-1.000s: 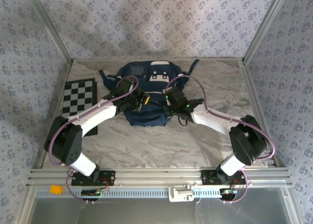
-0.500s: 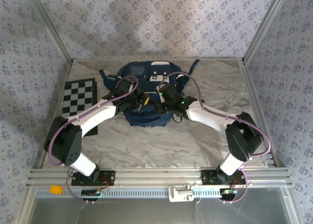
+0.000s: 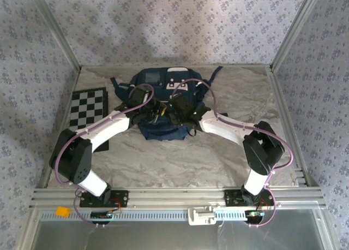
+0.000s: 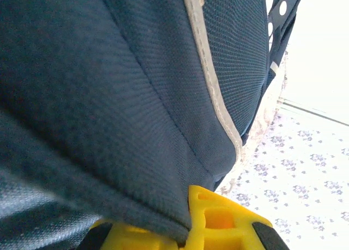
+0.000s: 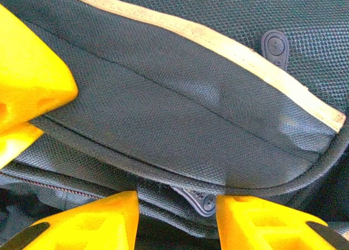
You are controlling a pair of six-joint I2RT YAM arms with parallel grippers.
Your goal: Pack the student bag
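Over the student bag (image 3: pixel 162 131), left jaws clench its fabric while right jaws gape astride the zipper pull (image 5: pixel 199 201). Closing off-centre could pinch cloth and miss the pull.

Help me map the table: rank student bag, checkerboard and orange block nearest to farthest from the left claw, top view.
1. student bag, mid-table, touching the left claw.
2. checkerboard, flat at the table's left edge.
3. orange block, at the near-left corner.
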